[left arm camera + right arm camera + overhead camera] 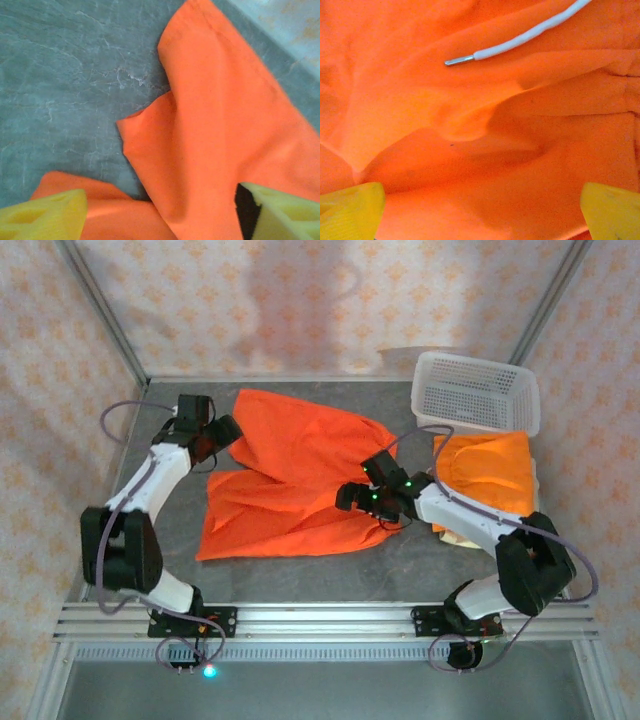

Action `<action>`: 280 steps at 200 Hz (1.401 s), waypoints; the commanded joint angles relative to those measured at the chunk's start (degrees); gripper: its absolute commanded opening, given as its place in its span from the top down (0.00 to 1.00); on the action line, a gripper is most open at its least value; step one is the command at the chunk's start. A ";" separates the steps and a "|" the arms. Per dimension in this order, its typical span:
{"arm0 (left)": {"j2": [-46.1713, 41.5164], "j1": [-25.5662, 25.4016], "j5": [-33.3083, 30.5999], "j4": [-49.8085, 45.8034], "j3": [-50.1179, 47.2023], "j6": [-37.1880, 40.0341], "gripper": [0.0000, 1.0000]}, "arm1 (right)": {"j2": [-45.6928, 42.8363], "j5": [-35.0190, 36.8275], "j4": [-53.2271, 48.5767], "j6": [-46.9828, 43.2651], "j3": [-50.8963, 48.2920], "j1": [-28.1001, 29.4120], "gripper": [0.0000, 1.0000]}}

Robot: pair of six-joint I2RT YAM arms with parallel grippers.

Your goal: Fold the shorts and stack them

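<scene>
Bracketing the bright orange cloth shorts (290, 480), one gripper at each end of the garment's long axis.

Spread flat on the grey stone-patterned table (330, 565), the shorts run left to right: leg hems to the left, gathered waistband with its white cord drawstring (520, 40) to the right. The left gripper (222, 432) (162, 212) sits at the hem end beside the notch between the legs, its yellow fingers (45, 215) apart over cloth, with no pinch visible. The right gripper (358, 497) (480, 210) hovers close over the waistband end, fingers spread wide and holding nothing. A folded orange pair (485, 475) lies to the right, just in front of the white plastic mesh basket (480, 390). Each arm is nearest its own end, so a lengthwise fold probably suits.
</scene>
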 commanded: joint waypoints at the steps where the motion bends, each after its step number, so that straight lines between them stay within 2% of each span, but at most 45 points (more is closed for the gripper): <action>1: 7.03 0.18 -0.31 -6.35 3.66 4.24 0.32 | -1.37 2.64 -2.24 -0.98 -0.94 -0.23 0.00; 22: 12.48 0.14 -0.08 -6.08 6.42 4.43 0.40 | -1.41 3.02 -2.54 -1.16 -0.41 -0.23 0.00; 65: 19.16 0.20 -1.97 -5.42 11.71 5.29 0.41 | -1.14 3.32 -2.51 -1.21 -0.83 -0.24 0.00; 100: 25.01 0.15 -1.00 -5.47 15.37 4.98 0.44 | -1.06 3.70 -2.41 -0.98 -1.69 -0.24 0.00; 150: 29.46 0.14 -1.53 -8.36 17.90 5.18 0.62 | -1.09 4.33 -2.68 -1.02 -1.55 -0.24 0.00; 163: 29.64 0.14 -2.72 -8.80 17.88 5.22 0.71 | -1.00 4.41 -2.68 -0.93 -1.54 -0.24 0.00; 179: 28.94 0.16 -4.31 -9.53 17.63 5.39 0.86 | -0.71 4.56 -2.68 -0.95 -1.43 -0.23 0.00; 196: 25.71 0.31 -7.03 -9.06 15.45 5.20 0.95 | -0.38 4.90 -2.51 -0.86 -1.61 -0.23 0.00; 224: 15.83 1.71 -9.45 -5.06 7.14 3.10 0.96 | 0.92 5.35 -2.30 -0.38 -1.96 -0.25 0.00; 252: 9.85 4.81 -7.89 -1.91 -0.51 0.59 0.94 | 2.42 4.94 -1.50 0.59 -2.92 -0.27 0.00; 269: 8.50 6.98 -4.84 0.35 -3.63 -0.15 0.86 | 2.68 4.18 -0.86 1.10 -3.55 -0.31 0.00; 280: 7.14 7.98 -2.75 2.13 -5.40 -0.48 0.75 | 2.40 3.61 -0.40 1.28 -3.82 -0.27 0.00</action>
